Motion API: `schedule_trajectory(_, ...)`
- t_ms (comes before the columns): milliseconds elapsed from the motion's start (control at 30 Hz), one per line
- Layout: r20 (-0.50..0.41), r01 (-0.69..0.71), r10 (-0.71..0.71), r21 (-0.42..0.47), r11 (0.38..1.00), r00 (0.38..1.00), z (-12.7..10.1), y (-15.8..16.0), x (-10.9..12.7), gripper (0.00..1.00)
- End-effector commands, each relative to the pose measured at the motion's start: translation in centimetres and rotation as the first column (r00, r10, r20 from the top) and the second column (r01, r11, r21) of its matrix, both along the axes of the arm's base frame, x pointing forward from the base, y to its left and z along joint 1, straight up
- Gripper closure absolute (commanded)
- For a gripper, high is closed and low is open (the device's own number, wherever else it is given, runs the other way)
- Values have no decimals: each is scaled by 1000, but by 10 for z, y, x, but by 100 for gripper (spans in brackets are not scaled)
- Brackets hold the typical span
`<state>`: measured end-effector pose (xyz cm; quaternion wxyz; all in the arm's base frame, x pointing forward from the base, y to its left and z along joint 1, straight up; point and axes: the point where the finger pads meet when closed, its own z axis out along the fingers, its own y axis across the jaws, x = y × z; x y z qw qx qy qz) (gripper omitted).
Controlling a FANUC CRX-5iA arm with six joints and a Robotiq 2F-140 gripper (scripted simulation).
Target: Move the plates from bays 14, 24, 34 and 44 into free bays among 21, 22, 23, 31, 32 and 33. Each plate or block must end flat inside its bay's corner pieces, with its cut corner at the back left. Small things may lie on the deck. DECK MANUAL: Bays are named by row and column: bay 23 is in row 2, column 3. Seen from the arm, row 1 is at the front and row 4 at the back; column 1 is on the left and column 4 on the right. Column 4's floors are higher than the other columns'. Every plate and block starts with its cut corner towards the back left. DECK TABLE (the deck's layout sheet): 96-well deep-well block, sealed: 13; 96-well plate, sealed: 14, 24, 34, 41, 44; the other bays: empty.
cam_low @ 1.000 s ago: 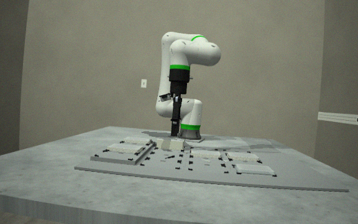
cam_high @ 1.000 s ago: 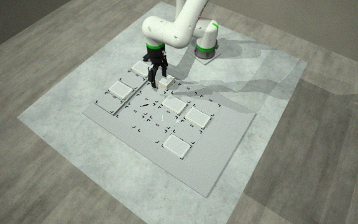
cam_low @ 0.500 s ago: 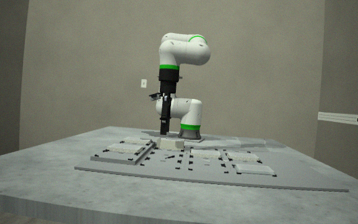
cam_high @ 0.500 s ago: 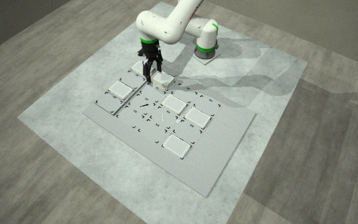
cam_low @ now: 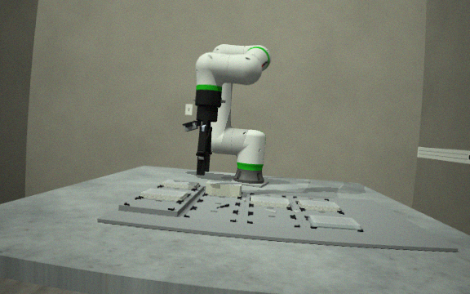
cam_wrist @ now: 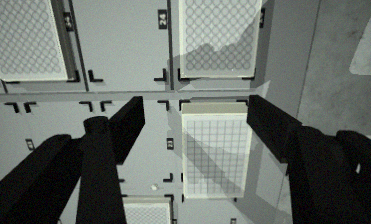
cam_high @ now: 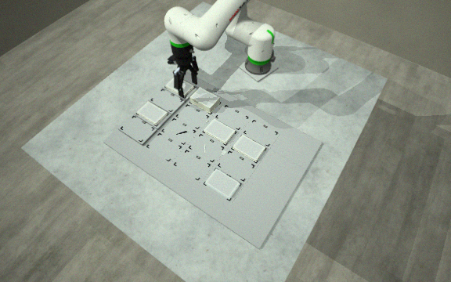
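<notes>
My gripper [cam_high: 188,88] [cam_low: 203,172] [cam_wrist: 195,109] is open and empty, high over the edge between bays 13 and 14. A sealed plate [cam_high: 170,85] [cam_low: 179,184] [cam_wrist: 221,30] sits in bay 14, partly behind a finger in the top view. Another plate [cam_high: 152,113] [cam_low: 166,193] [cam_wrist: 26,40] sits in bay 34. Bays 24 and 44 are empty. One plate [cam_high: 219,130] [cam_low: 269,201] [cam_wrist: 147,212] lies in bay 22 and one plate [cam_high: 249,147] [cam_low: 318,205] in bay 21. Bays 23, 31, 32 and 33 hold no plate.
The tall sealed block [cam_high: 204,98] [cam_low: 223,189] [cam_wrist: 216,160] stands in bay 13, beside bay 14. A plate [cam_high: 222,183] [cam_low: 334,222] lies in bay 41. A dark pen-like thing [cam_high: 182,132] [cam_low: 223,206] lies in bay 33. A small white bit [cam_wrist: 154,187] lies in bay 23.
</notes>
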<state>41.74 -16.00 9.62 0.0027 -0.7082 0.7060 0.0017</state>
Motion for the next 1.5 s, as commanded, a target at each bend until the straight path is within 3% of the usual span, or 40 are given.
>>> schedule_trajectory(0,1,0,0,0,1000,1000,1,-12,-3,30)
schedule_trajectory(700,1,0,0,-1,1000,1000,0,-84,-26,30)
schedule_trajectory(1033,1,0,0,-1,1000,1000,0,-85,-27,30)
schedule_trajectory(1467,1,0,0,0,1000,1000,-17,-85,-27,30)
